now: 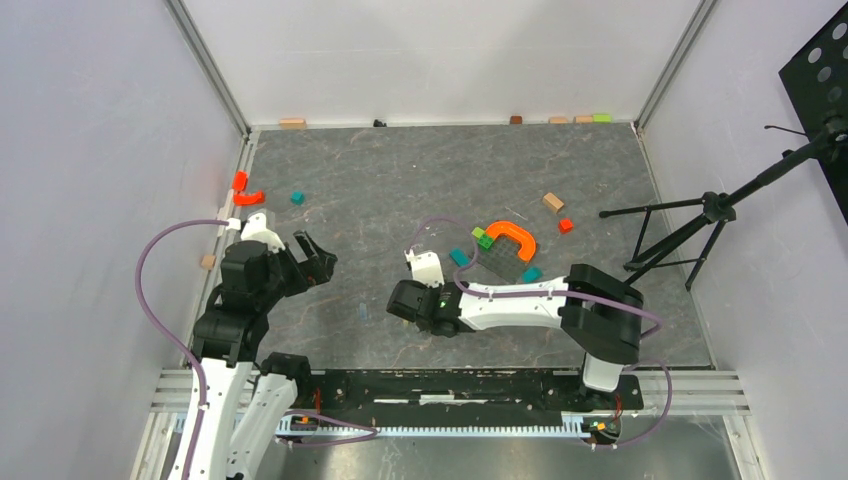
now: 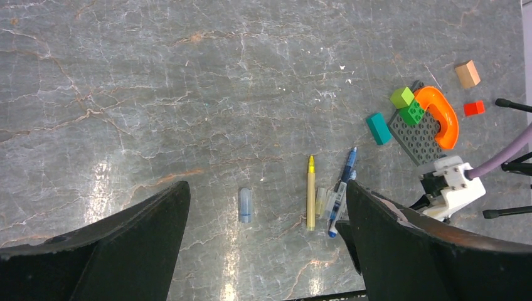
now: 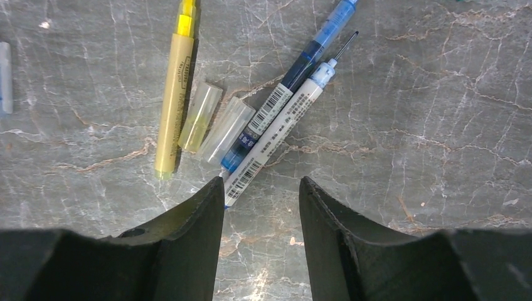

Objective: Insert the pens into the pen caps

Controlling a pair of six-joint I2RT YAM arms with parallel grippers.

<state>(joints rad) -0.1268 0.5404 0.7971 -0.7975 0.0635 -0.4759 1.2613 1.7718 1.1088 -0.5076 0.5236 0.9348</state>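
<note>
In the right wrist view a pale yellow pen (image 3: 172, 94), a dark blue pen (image 3: 295, 69) and a white-barrelled pen with a blue tip (image 3: 282, 122) lie close together on the table. Two clear pen caps, one yellowish (image 3: 201, 116) and one colourless (image 3: 226, 128), lie between them. My right gripper (image 3: 260, 188) is open and empty just short of the white pen's end. A bluish-grey cap (image 2: 245, 205) lies alone to the left of the yellow pen (image 2: 310, 194). My left gripper (image 2: 266, 188) is wide open and empty, raised off to the left of them, and it shows in the top view (image 1: 315, 258).
An orange arch (image 1: 512, 238) and green blocks (image 1: 483, 238) sit on a dark baseplate beyond the right gripper (image 1: 405, 300). Teal blocks (image 1: 459, 257), a red block (image 1: 566, 225) and a wooden block (image 1: 553, 202) lie around. A black tripod (image 1: 700, 215) stands at the right.
</note>
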